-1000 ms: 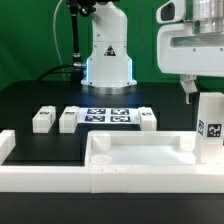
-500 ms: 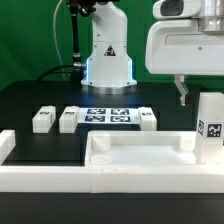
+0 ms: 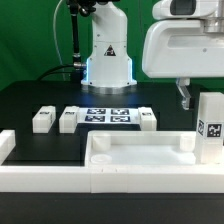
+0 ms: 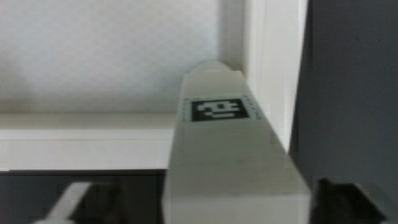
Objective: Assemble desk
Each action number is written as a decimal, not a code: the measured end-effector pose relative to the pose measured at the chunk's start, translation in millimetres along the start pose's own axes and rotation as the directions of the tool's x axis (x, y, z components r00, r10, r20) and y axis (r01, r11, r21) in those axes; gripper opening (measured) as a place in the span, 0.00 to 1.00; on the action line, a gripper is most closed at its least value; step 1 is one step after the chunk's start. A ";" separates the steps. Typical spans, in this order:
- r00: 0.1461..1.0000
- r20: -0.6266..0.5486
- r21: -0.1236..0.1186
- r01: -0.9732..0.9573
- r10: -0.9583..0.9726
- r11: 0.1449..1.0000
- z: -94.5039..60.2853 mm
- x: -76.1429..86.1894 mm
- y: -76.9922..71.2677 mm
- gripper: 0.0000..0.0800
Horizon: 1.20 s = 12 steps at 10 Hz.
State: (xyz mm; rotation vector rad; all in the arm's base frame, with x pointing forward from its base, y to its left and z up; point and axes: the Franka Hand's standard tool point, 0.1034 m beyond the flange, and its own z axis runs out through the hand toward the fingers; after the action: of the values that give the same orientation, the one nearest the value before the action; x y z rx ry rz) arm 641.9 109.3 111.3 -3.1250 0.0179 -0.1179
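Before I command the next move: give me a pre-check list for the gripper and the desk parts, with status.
1. Upright leg stands on end at the exterior view's right, in a corner of the tabletop panel: ok.
2. Tag on the upright leg readable in the wrist view: ok.
3. Gripper opening: mostly open.
4. Gripper contact with the upright leg: cannot tell; one finger sits near its top, with a gap in the exterior view.
5. Tabletop panel lies flat, rim up: ok.
6. Three loose legs lie by the marker board, away from the gripper: ok.
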 end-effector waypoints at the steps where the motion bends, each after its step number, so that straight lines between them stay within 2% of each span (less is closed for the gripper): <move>1: 1.000 0.000 0.000 -0.003 0.003 1.000 0.0 -0.2 -1.1 0.47; 2: 1.000 0.000 0.000 -0.003 0.003 1.000 0.0 -0.2 -0.9 0.36; 6: 0.992 0.004 0.012 -0.123 0.122 0.992 0.1 0.0 -0.3 0.36; 7: 0.970 0.006 0.011 -0.241 0.241 0.970 0.3 -0.2 0.2 0.36; 8: 0.949 0.009 0.005 -0.314 0.314 0.949 0.4 -0.3 5.4 0.36; 9: 0.896 0.014 -0.012 -0.444 0.444 0.896 -0.3 -1.3 13.5 0.37; 11: 0.865 0.012 -0.020 -0.502 0.502 0.865 0.0 -1.4 18.7 0.37; 12: 0.866 0.012 -0.019 -0.499 0.499 0.866 0.5 -1.7 17.7 0.51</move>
State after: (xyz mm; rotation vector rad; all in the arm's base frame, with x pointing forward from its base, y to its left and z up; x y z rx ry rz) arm 640.1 91.6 110.4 -3.0116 0.8245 -0.0816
